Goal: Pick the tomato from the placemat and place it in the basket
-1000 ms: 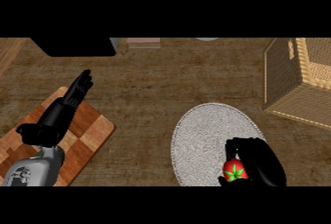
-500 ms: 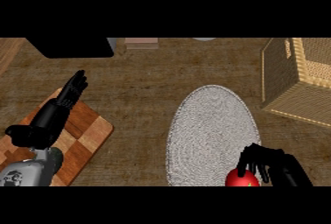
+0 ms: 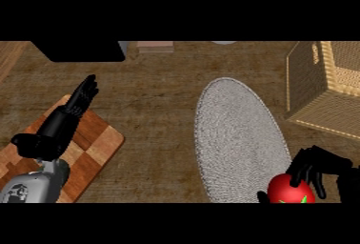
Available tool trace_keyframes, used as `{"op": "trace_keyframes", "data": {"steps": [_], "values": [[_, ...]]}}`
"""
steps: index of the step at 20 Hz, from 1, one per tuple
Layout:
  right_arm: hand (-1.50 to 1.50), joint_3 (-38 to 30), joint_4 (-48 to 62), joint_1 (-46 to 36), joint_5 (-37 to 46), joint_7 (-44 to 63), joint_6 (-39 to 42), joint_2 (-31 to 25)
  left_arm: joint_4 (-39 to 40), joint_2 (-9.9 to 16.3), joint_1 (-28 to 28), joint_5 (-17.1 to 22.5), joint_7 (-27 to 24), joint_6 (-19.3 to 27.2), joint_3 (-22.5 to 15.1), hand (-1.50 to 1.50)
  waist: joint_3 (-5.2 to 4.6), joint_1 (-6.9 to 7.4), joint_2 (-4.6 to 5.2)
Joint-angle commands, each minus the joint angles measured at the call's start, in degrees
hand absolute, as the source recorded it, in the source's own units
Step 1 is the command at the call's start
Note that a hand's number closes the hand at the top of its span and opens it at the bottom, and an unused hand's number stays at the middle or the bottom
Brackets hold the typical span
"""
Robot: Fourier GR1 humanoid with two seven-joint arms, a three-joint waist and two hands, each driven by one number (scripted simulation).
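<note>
The tomato (image 3: 287, 189) is seen at the lower right of the frame, at the bottom edge of the view, just beside the lower right rim of the grey oval placemat (image 3: 235, 138). It is enclosed by the right hand (image 3: 325, 170), whose black fingers (image 3: 304, 167) are curled over its top and right side, so the fruit is taken to be grasped; whether it is lifted clear of the placemat or touching it cannot be told from this steep angle.

The wicker basket (image 3: 325, 86) stands at the upper right of the frame, well apart from the tomato and almost straight above it in the picture, shifted only slightly to the right. The coming move is therefore judged to turn on this 1 relation: the tomato must be carried up the frame along the right flank of the placemat, whose long axis runs from upper left to lower right, and then raised over the basket's near wall, which faces the hand. The basket's opening is only partly shown at the right edge, so the clearance over the rim cannot be judged.

The right hand is plainly the nearer of the 2. The left hand (image 3: 67, 119) is held at the left of the frame over the checkered wooden cutting board (image 3: 98, 147), its fingers straight and released, pointing toward the upper part of the frame, with nothing held. The brown worktop (image 3: 155, 95) lies between it and the placemat.
</note>
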Motion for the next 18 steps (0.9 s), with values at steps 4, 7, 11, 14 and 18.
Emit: {"op": "trace_keyframes", "data": {"steps": [4, 7, 11, 14, 18], "values": [[1.5, -13.0, -7.8, -15.2, -4.7, 13.7, 7.5, -4.9, -0.1, -0.2, 0.4, -0.2, -0.8, -0.5, -0.4, 0.0, -0.03, 0.6, 0.15], [1.5, -16.3, -6.8, -21.8, -8.0, 19.2, 9.2, -4.4, -1.4, -0.3, -1.2, 1.0, 3.0, -0.5, 0.1, 0.0, 0.01, 0.48, 0.05], [1.5, -24.5, 6.9, -34.5, -8.8, 19.3, 8.2, -8.8, 3.6, -0.7, -1.0, -0.8, -1.6, -0.3, -0.2, 0.0, 0.02, 0.78, 0.25], [1.5, -26.0, 13.1, -37.4, -5.4, 17.0, 3.6, -10.4, -1.0, -0.3, -0.4, -0.1, 0.8, -0.7, -0.1, 0.0, 0.05, 1.11, 0.22], [1.5, -28.5, 22.6, -43.3, -3.8, 15.0, -1.8, -12.2, 2.2, -1.6, 0.2, -2.3, -3.1, 0.0, -1.7, 0.0, 0.03, 1.17, 0.35]]}}
